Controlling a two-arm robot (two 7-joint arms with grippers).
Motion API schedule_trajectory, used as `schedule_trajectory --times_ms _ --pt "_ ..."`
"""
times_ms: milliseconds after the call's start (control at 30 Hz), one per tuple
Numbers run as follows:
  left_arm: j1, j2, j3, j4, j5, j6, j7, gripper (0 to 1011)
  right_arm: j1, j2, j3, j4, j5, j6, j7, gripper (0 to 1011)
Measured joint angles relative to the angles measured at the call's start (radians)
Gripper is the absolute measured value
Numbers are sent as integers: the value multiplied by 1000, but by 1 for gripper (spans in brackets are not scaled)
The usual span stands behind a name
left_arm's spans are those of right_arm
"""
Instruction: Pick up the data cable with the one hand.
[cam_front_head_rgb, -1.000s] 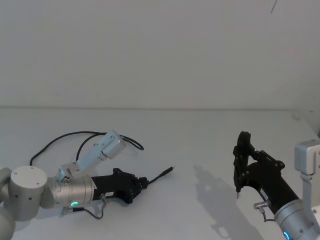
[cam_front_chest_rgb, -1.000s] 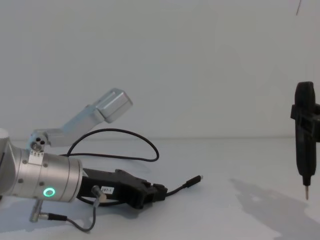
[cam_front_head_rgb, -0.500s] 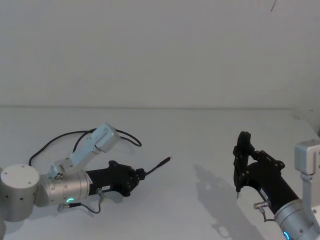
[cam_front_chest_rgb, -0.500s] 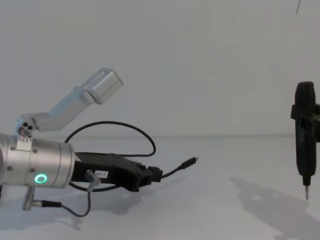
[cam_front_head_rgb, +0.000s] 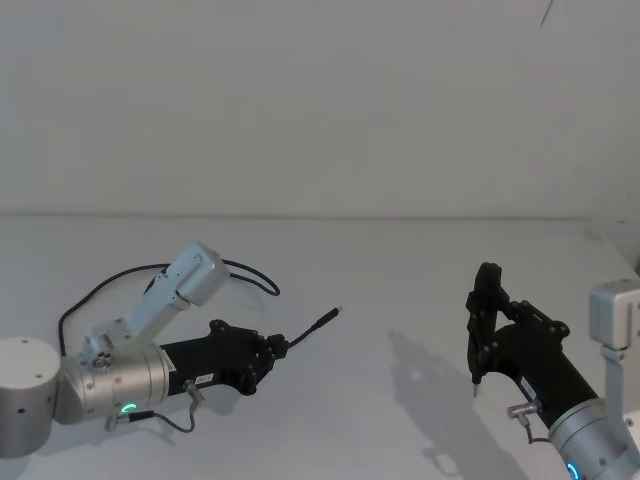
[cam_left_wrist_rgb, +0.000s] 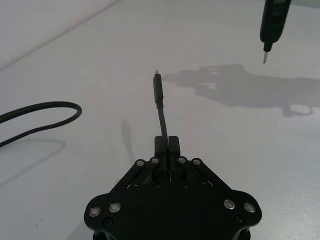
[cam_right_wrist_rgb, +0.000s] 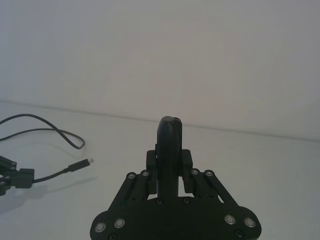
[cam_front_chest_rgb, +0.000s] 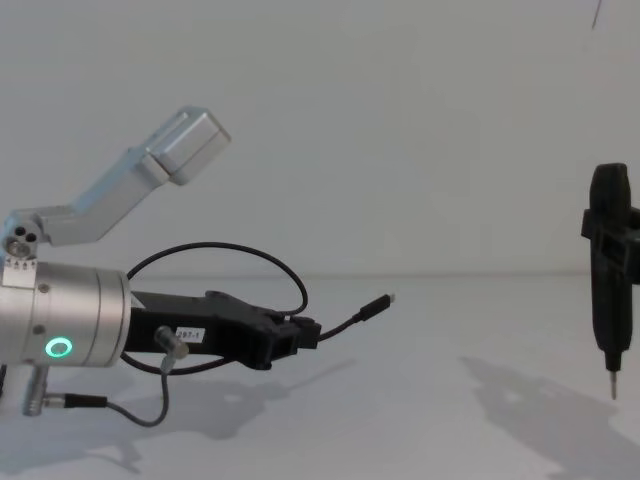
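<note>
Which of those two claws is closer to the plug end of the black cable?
Left. The left gripper clamps the data cable just behind its plug. The right gripper is well off to the right, gripping a dark tool.

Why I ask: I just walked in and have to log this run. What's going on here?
The left tool is shut on the data cable just behind its plug and holds that end clear of the table, plug pointing forward. The rest of the cable trails back in a loop towards the robot's left. The right tool hangs off to the right, shut on a black pen-like item with its metal tip pointing down, apart from the cable.
</note>
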Motion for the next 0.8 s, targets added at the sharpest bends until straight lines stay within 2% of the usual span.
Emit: schedule_trajectory --times_ms 367,500,700,800 --pt "28 24 -9 -58 -16 7 19 40 2 -2 1 -1 2 0 4 279" --pt "33 28 -11 -69 -19 8 23 40 10 -9 3 -8 15 0 15 279" --pt "39 34 -13 -81 -23 9 27 40 37 -33 1 -15 47 -1 41 279" --pt "41 35 -14 -86 -24 9 28 40 64 -57 -8 -12 67 -12 63 279"
